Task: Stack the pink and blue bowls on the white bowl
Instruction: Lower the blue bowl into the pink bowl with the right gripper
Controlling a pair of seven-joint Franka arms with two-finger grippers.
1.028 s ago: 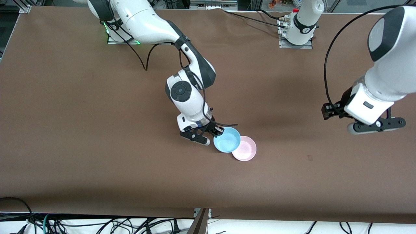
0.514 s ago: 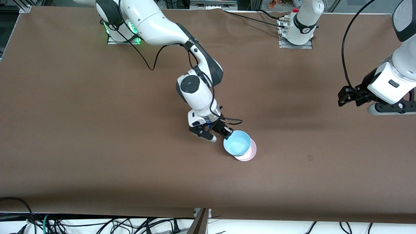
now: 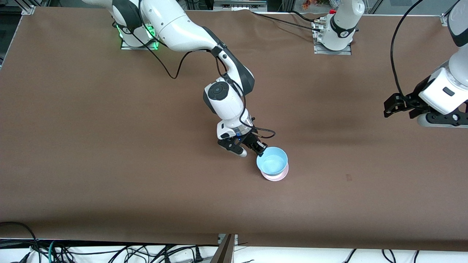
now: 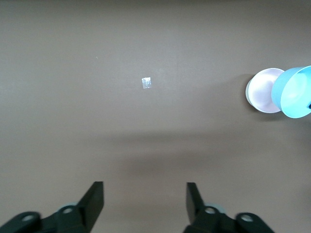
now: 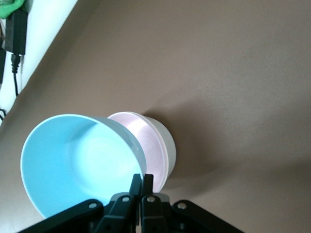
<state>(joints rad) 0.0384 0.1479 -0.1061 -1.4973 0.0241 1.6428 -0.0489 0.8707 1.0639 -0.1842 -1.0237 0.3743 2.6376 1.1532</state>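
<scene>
Black fingers of the right gripper (image 3: 260,148) pinch the blue bowl's (image 3: 272,161) rim, holding it just over the pink bowl (image 3: 275,176) mid-bench (image 3: 109,146). It should centre and level before letting go. The left gripper (image 4: 145,204) waits, spread, over its own end.

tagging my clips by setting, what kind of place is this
Most likely a robotics lab bench. Two small white-and-grey robot arms are bolted on plates to a long brown-covered table, loose cables trail under its edge, and the right pincer holds a blue bowl over a pink bowl, with no household furnishings.
</scene>
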